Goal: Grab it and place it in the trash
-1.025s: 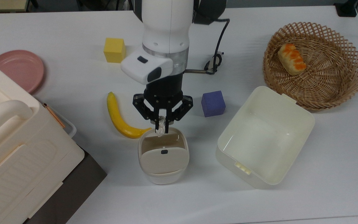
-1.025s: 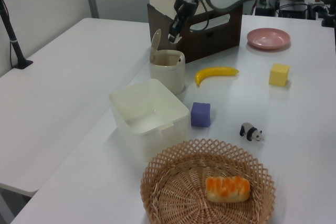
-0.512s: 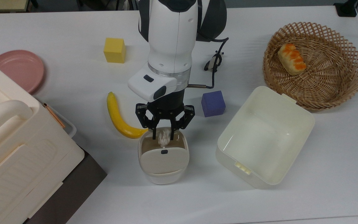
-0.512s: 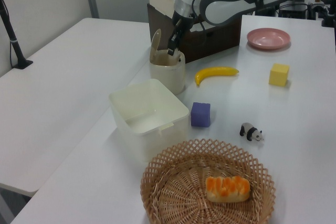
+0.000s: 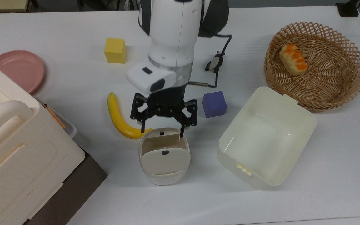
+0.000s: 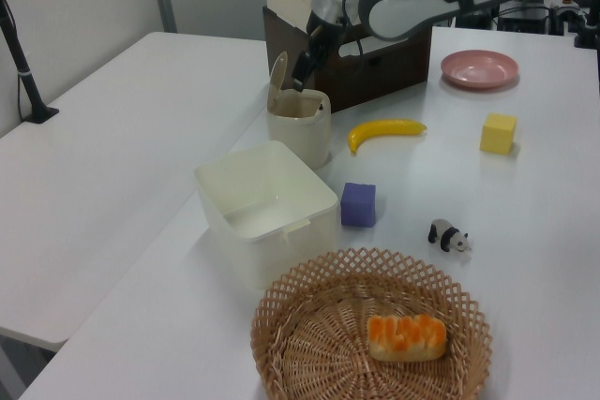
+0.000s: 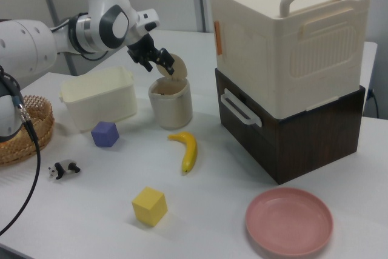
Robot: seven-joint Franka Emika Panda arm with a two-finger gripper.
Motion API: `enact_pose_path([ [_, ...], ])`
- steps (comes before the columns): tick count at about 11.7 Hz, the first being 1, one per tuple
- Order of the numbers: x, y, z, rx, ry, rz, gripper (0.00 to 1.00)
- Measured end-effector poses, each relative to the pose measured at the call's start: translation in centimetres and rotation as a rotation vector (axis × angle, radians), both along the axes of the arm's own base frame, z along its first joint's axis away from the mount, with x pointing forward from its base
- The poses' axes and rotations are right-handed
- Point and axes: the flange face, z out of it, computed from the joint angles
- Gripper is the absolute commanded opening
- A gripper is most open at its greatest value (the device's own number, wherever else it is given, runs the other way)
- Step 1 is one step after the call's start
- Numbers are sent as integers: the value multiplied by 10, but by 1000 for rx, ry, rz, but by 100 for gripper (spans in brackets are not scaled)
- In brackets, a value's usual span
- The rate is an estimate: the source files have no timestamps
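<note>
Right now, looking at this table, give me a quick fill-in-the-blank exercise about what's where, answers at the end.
1. The pincer hangs over the trash bin with its fingers ____.
2. In the wicker basket lies a piece of ____.
3. The cube between the bin and the cream tub is coloured ____.
4. In the top view, the fruit lying left of the bin is a ____.

Answers: open; bread; purple; banana

White table (image 5: pixel 73 28) with bin (image 5: pixel 164 156), banana (image 5: pixel 117 117), cubes, basket (image 5: pixel 316 65).
</note>
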Motion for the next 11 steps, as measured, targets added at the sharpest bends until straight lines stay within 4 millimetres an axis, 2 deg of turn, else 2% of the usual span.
enact_pose_path([
  [3,-25,-7,31,8,32,-34,100],
  [7,-81,-24,71,-13,254,-108,100],
  [11,-120,-27,85,-16,386,-104,100],
])
